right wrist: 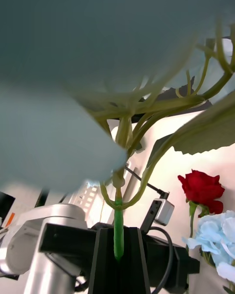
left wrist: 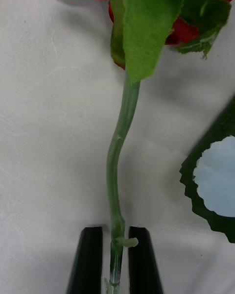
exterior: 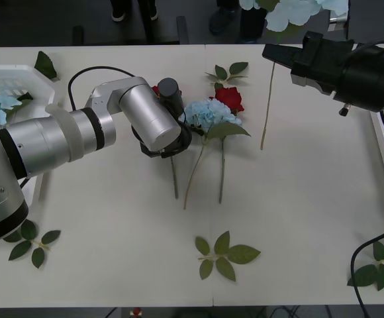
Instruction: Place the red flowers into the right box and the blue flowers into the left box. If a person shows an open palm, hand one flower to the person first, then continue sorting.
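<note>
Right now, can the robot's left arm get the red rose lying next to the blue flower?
Probably not yet. The left gripper is just opening around another red rose's stem, so it is busy. The loose rose lies uncovered on the table nearby.

Even overhead light, table (exterior: 298, 218) bright, near washed out. Soft short shadows under stems and leaves. Room beyond table dim. Right wrist view: pale blue bloom (right wrist: 54, 142) just above claw heavily blurred. Left wrist view: stem (left wrist: 117, 166) between claw fingers sharp.
</note>
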{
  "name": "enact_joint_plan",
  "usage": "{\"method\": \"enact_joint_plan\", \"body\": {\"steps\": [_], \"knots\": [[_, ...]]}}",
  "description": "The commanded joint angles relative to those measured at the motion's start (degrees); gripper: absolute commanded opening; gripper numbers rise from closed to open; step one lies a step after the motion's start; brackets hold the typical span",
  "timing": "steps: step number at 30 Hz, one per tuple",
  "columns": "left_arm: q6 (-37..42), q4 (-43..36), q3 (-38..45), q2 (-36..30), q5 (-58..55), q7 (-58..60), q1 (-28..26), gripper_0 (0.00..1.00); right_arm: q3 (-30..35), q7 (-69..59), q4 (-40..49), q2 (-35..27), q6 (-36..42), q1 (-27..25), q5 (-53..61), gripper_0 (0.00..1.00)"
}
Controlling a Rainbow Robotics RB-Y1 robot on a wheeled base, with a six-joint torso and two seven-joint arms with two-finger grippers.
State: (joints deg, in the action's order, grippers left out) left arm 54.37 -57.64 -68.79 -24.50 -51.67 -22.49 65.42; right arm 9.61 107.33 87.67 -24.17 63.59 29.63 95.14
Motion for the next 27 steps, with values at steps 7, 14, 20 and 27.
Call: {"method": "enact_joint_plan", "body": {"steps": [7, 14, 20, 27], "knots": [[0.04, -1.07, 0.93, -2.22, -0.18, -1.42, 1.56, 1.00, -0.91, 1.83, 1.10, -0.18, -0.75, -0.01, 0.57, 0.00], [-1.19, -9.86, 1.02, -8.90, -5.81, -2.91, 1.64, 1.00, -1.00, 1.65, 1.10, -0.18, -0.66, -0.01, 0.66, 0.00], [-4.36, -20.49, 1.02, -16.72, -11.61, -3.97, 1.64, 1.00, -0.91, 1.91, 1.10, -0.18, -0.75, -0.01, 1.01, 0.00], [-16.31, -29.46, 1.02, -24.72, -19.34, -6.25, 1.56, 1.00, -1.00, 1.65, 1.10, -0.18, -0.84, -0.01, 2.07, 0.00]]}}
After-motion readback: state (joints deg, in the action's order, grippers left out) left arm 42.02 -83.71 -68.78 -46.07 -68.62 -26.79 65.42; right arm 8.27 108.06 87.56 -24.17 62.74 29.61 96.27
